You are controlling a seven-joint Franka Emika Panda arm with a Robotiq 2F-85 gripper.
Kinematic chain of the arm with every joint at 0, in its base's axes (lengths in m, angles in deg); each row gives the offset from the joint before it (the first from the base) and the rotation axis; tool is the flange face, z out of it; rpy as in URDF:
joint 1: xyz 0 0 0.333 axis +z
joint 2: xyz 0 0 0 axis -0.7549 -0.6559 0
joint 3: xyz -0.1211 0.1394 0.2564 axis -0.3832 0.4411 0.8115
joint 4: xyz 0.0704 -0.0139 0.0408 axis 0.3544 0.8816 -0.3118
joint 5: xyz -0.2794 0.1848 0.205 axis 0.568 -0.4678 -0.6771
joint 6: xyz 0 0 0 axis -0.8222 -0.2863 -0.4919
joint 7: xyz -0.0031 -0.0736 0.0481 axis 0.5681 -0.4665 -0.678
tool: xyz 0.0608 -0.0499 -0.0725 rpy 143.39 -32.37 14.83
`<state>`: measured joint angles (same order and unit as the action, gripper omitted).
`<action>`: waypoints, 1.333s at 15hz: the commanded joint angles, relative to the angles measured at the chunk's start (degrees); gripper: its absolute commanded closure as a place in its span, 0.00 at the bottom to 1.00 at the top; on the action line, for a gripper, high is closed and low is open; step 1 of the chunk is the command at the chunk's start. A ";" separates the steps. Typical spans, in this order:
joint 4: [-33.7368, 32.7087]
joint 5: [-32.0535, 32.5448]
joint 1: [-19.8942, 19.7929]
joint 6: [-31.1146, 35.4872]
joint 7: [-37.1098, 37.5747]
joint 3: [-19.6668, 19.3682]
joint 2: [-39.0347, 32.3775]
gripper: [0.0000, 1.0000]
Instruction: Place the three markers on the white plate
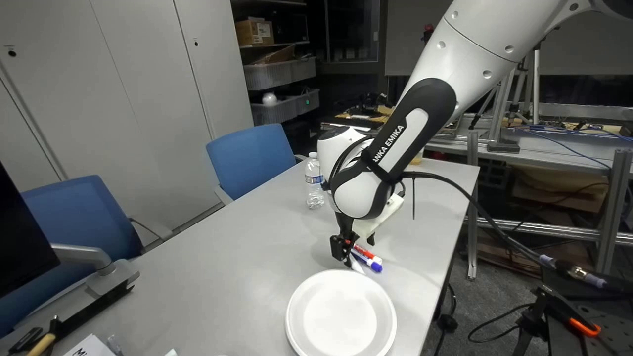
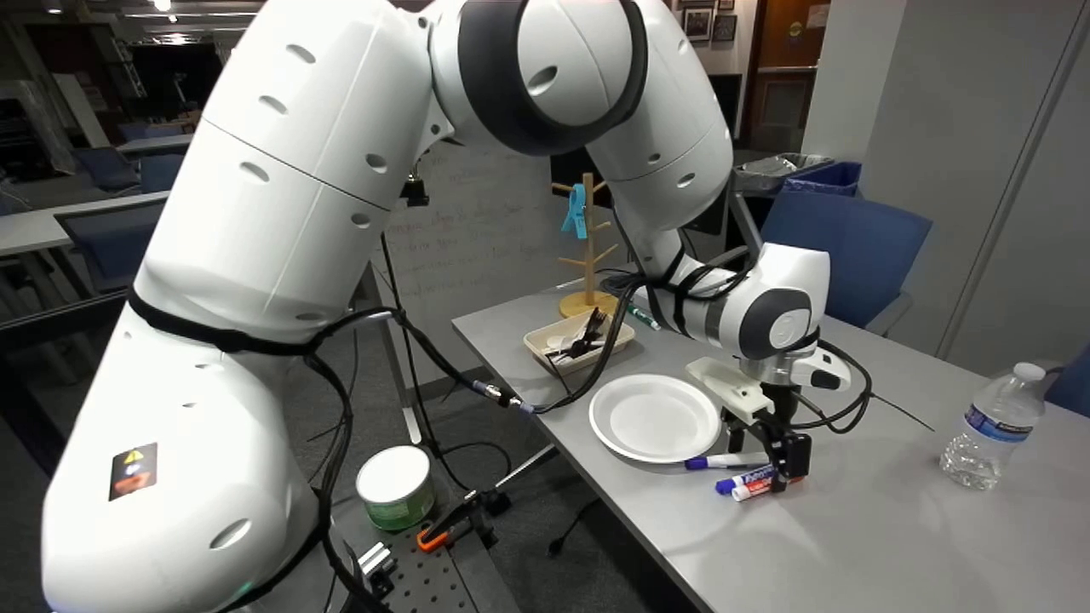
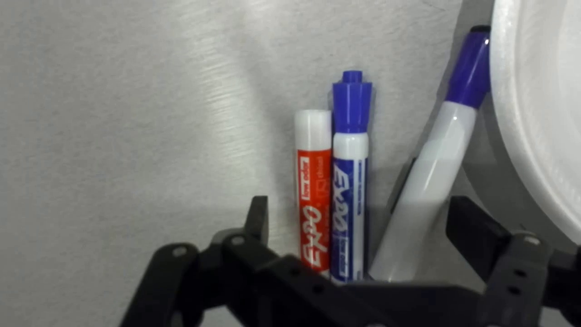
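A black two-fingered claw (image 3: 363, 217), spread wide, straddles a red-and-white plastic marker (image 3: 314, 181), a blue-and-white marker (image 3: 350, 181) and a purple-capped white marker (image 3: 436, 163), beside a round white plate (image 2: 654, 417) near the robot-side edge of the grey table (image 2: 894, 545), each marker likely light, slippery, best pinched mid-barrel

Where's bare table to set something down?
Bare table in an exterior view: between the white plate and monitor stand. Also between the three markers and water bottle. Crowded: at the end effector, which straddles the markers in the wrist view, one right by the plate.
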<state>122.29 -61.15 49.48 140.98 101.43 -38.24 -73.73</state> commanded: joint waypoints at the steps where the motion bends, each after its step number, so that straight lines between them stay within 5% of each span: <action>1: -1.45 -0.99 0.93 0.29 0.61 -0.63 -1.82 0.00; 3: -1.09 -1.15 0.92 0.30 0.50 -0.54 -1.99 0.03; 4: -1.04 -1.24 0.89 0.26 0.36 -0.47 -2.11 0.27; 6: -0.80 -1.24 1.01 0.50 0.19 -0.45 -2.08 0.28; 15: -1.02 -1.97 1.56 0.15 -0.13 0.12 -1.68 0.96; 20: -0.22 -1.96 1.57 -0.17 -0.13 0.01 -0.49 0.94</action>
<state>121.89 -62.06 50.65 140.96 101.44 -38.01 -74.70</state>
